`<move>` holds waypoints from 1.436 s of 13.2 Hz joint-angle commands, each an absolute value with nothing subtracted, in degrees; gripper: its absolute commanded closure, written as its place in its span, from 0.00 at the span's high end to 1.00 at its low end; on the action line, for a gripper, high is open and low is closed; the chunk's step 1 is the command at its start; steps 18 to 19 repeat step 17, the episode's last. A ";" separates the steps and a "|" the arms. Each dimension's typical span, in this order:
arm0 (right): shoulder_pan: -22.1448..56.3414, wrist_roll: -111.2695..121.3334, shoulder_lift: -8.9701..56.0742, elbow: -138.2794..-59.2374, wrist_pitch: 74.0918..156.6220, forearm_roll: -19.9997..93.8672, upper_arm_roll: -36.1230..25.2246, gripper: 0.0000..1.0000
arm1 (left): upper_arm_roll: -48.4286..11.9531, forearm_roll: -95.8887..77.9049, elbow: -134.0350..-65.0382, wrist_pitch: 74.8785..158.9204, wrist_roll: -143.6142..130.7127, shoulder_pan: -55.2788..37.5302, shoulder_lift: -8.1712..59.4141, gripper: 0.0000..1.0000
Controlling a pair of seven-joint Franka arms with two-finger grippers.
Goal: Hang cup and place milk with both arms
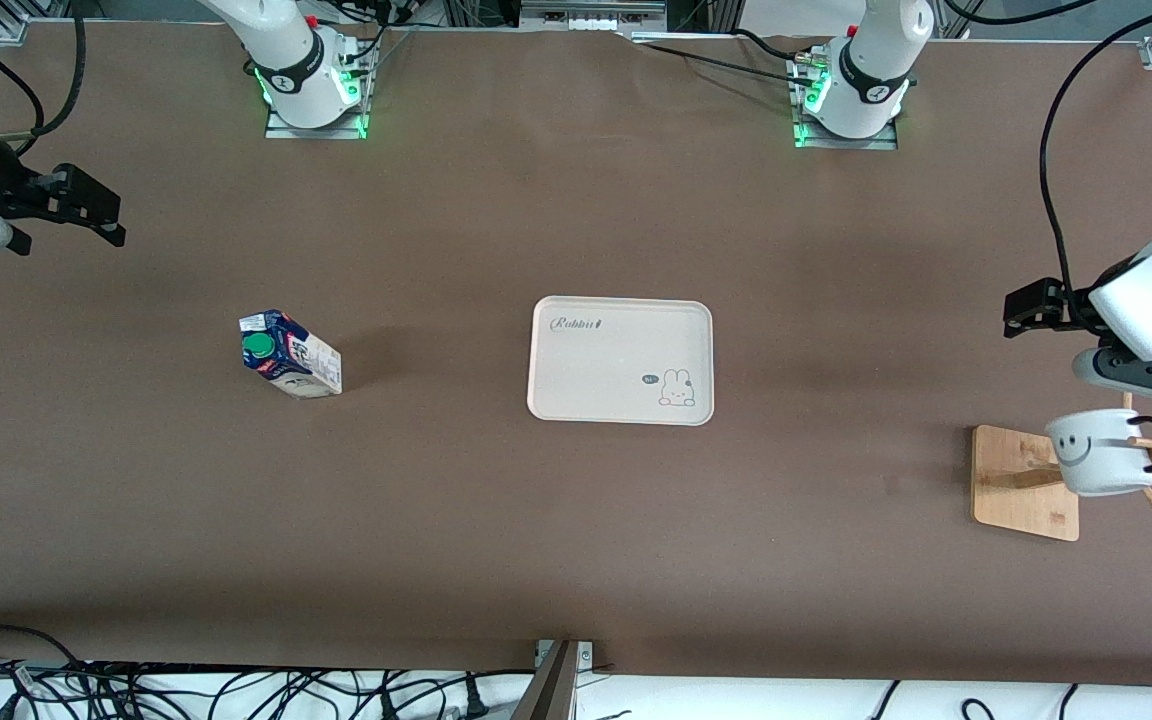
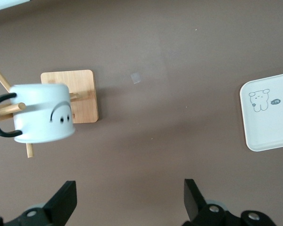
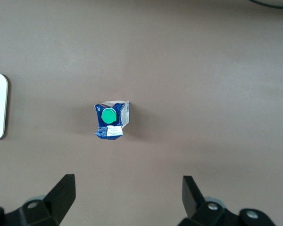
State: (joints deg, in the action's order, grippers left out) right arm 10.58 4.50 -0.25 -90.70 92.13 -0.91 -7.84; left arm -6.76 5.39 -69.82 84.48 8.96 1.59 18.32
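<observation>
We see the cup hanging by its handle on a peg of the wooden rack, below our spread, empty left gripper. The milk stands upright on the table, under our spread, empty right gripper.

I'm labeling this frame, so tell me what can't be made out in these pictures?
- Front view: the rack peg through the cup handle is hidden by the cup.
- Front view: the milk print is too small to read.
- Wrist views: each gripper's fingers are cut off by the edge.
</observation>
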 commanded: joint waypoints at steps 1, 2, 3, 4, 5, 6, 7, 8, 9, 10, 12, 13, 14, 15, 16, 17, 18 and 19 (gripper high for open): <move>10.02 3.87 -0.09 -90.09 91.76 1.22 -7.56 1.00 | -1.16 4.48 -85.63 92.49 7.30 -4.73 6.20 1.00; 10.11 3.87 -0.26 -90.09 91.41 1.23 -7.47 1.00 | -1.06 4.40 -91.44 96.81 6.86 -4.66 2.15 1.00; 10.11 3.87 -0.35 -90.09 91.32 1.23 -7.47 1.00 | -1.05 4.13 -96.89 99.29 6.51 -4.48 -1.20 1.00; 10.11 3.87 -0.35 -90.09 91.32 1.23 -7.47 1.00 | -1.05 4.13 -100.16 100.53 5.81 -4.48 -3.32 1.00; 10.11 3.95 -0.35 -90.09 91.32 1.14 -7.47 1.00 | -1.05 3.43 -101.15 101.16 4.41 -4.22 -3.77 1.00; 10.11 4.04 -0.35 -90.09 91.23 1.14 -7.38 1.00 | -1.05 1.69 -100.99 100.73 3.52 -3.35 -3.61 1.00; 10.19 4.30 -0.35 -90.09 90.88 1.14 -7.21 1.00 | -0.97 1.58 -100.12 100.46 3.60 -2.90 -3.26 1.00; 10.46 4.22 -0.44 -90.09 90.88 1.14 -7.03 1.00 | -1.05 1.76 -99.85 100.46 3.43 -2.90 -3.16 1.00; 10.63 4.13 -0.44 -90.09 90.88 1.14 -6.94 1.00 | -1.23 2.11 -98.97 100.28 3.51 -2.90 -2.55 1.00; 10.72 4.22 -0.44 -90.09 90.88 1.23 -6.86 1.00 | -1.06 2.11 -98.36 100.28 3.52 -2.90 -2.03 1.00; 10.72 4.74 -0.44 -90.09 90.79 1.14 -6.86 1.00 | -1.58 2.20 -97.82 98.72 3.52 -2.90 -2.02 1.00; 10.72 4.66 -0.44 -90.09 90.88 1.14 -6.86 1.00 | -1.67 2.20 -97.13 96.96 3.43 -2.99 -1.85 1.00; 10.72 4.05 -0.27 -90.09 90.88 1.23 -6.86 1.00 | -1.67 2.20 -96.60 95.81 3.51 -2.99 -1.24 1.00; 10.72 3.96 -0.18 -90.09 90.97 1.23 -6.86 1.00 | -1.58 2.20 -96.24 95.10 3.60 -2.99 -0.88 1.00; 10.72 3.96 -0.09 -90.09 91.23 1.32 -6.86 1.00 | -1.41 2.20 -95.54 94.92 3.69 -2.90 -0.70 1.00; 10.72 3.96 -0.09 -90.09 91.49 1.32 -6.86 1.00 | -1.23 2.20 -94.23 94.31 3.78 -2.90 0.25 1.00; 10.72 3.96 -0.09 -90.09 91.49 1.32 -6.86 1.00 | -1.23 2.20 -94.23 94.31 3.78 -2.90 0.25 1.00; 10.72 3.96 -0.09 -90.09 91.49 1.32 -6.86 1.00 | -1.23 2.20 -94.23 94.31 3.78 -2.90 0.25 1.00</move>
